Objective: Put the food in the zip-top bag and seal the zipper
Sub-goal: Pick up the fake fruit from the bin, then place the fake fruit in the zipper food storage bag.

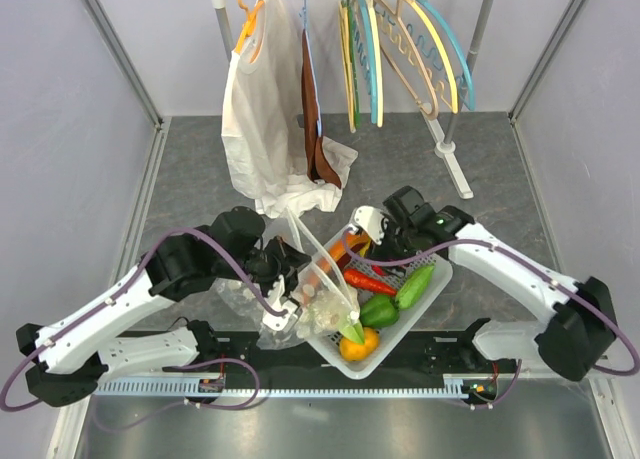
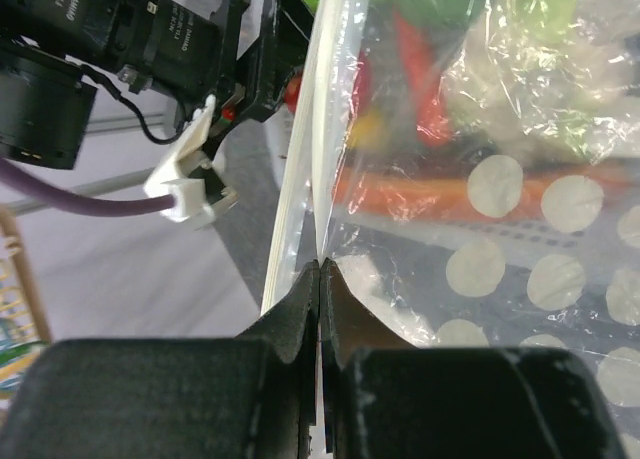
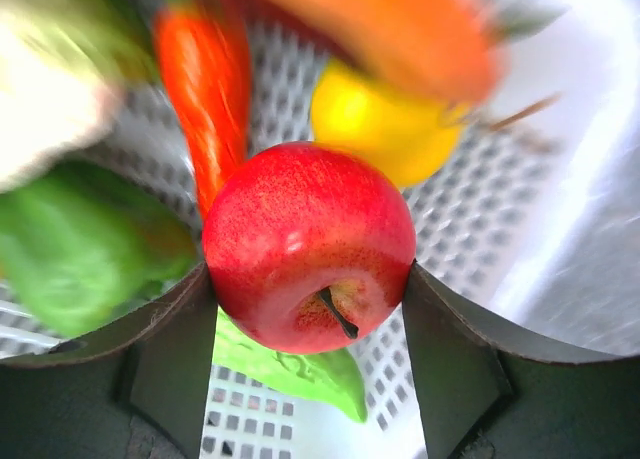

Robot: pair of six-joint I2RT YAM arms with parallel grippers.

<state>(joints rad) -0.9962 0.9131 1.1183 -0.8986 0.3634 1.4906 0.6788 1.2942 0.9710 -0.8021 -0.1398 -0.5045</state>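
My left gripper point(image 2: 320, 266) is shut on the mouth edge of the zip-top bag point(image 2: 540, 279), clear with white dots. It holds the bag upright beside the basket point(image 1: 432, 297); in the top view the gripper point(image 1: 296, 271) and bag point(image 1: 318, 264) are left of it. The pale zipper strip point(image 2: 298, 149) runs up from the fingers. My right gripper point(image 3: 310, 279) is shut on the red apple point(image 3: 310, 244) just above the basket floor; in the top view the gripper point(image 1: 375, 237) hides the apple. The basket holds a red chili point(image 1: 368, 281), cucumber point(image 1: 415, 286), green pepper point(image 1: 378, 311) and orange pepper point(image 1: 358, 347).
A white lattice basket holds the food at front centre. A clothes rack with a white garment point(image 1: 262, 109) and coloured hangers point(image 1: 400, 49) stands at the back. The rack foot point(image 1: 455, 164) lies right of the garment. Enclosure walls stand left and right.
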